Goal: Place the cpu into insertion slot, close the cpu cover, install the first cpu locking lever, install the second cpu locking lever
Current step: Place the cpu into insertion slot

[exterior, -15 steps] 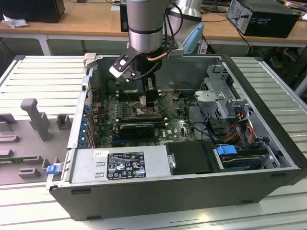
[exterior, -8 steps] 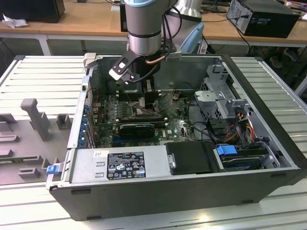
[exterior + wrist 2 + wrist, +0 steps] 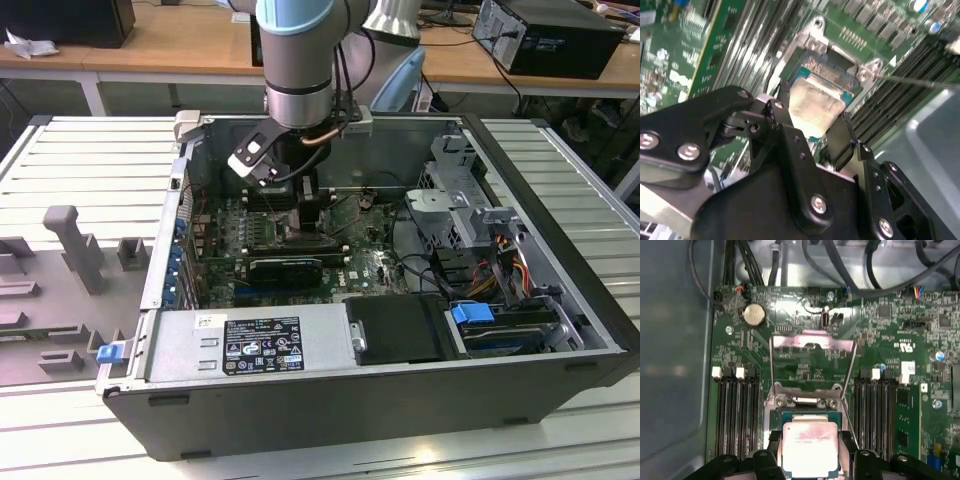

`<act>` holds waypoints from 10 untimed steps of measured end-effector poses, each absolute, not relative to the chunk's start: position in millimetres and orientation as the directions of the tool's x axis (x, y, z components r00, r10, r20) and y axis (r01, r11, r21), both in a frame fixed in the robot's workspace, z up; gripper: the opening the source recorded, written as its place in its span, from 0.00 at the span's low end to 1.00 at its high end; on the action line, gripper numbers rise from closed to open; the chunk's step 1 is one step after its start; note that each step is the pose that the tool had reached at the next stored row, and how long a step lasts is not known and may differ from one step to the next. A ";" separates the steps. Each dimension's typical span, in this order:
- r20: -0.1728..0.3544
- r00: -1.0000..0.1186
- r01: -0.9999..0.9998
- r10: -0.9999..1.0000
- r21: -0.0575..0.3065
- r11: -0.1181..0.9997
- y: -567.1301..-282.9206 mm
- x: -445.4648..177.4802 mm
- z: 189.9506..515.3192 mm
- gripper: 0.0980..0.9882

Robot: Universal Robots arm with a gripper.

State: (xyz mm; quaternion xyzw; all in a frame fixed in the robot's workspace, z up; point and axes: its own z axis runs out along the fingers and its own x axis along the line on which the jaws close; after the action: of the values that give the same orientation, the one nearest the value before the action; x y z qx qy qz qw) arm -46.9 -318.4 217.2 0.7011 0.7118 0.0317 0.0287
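Inside the open computer case (image 3: 400, 395) the arm reaches down over the green motherboard (image 3: 880, 340), and its gripper (image 3: 810, 452) hangs directly over the insertion slot (image 3: 832, 402). In both wrist views the two black fingers (image 3: 840, 137) are set wide apart, pressing on opposite edges of the cpu (image 3: 810, 442). The chip is held flat, silver lid up, over the socket's square well. Whether it hangs just clear of the contacts or already rests in them I cannot tell. The cpu cover (image 3: 812, 342) stands swung up and back from the socket, on the side where the coin cell battery (image 3: 754, 315) sits. A thin locking lever (image 3: 852, 385) runs free beside the frame, unlatched. Memory slots (image 3: 735, 415) flank the socket on both sides.

By my reading the first step is in hand: placing the chip, with the cover and both levers not yet dealt with. Seating calls for the chip to be square with the socket frame, level, and set straight down with no sideways drag, since the contacts beneath likely bend easily. Letting go would have to happen without nudging the chip out of its seat
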 end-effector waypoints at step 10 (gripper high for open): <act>0.002 0.009 0.997 1.000 0.080 -0.009 -317.4 -48.1 200.4 0.49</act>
State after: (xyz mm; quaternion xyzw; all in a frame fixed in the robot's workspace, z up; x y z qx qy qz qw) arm -48.1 -317.4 200.4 0.7098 0.7033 0.0286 0.0277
